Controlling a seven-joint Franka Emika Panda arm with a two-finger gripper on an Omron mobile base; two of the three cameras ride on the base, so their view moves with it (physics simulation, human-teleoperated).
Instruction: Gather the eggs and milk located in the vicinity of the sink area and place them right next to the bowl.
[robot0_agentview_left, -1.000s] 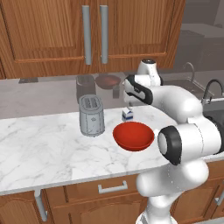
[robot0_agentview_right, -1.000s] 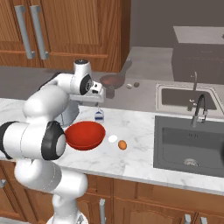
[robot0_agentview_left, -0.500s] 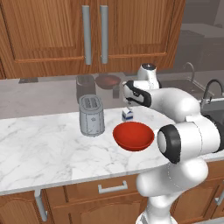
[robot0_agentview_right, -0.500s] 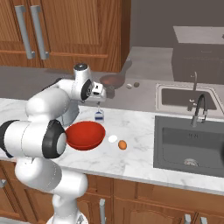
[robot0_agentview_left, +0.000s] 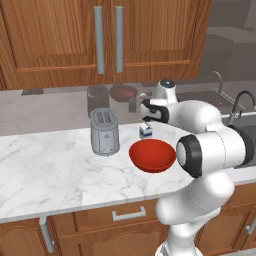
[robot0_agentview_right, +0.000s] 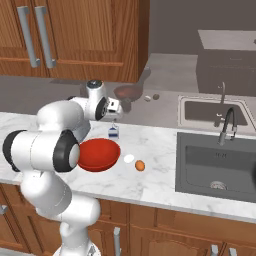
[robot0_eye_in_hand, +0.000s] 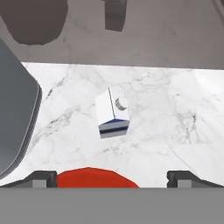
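Fully open tool (robot0_eye_in_hand: 111, 177), empty, above milk (robot0_eye_in_hand: 112, 112)

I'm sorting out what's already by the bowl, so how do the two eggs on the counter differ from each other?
The white egg is pale, almost blending into the marble, while the orange-brown egg stands out clearly. The white egg lies nearer the red bowl; the orange-brown egg lies on its far side, toward the sink and nearer the counter's front edge. Both are tiny ovals resting loose on the counter, side by side, neither in the bowl.
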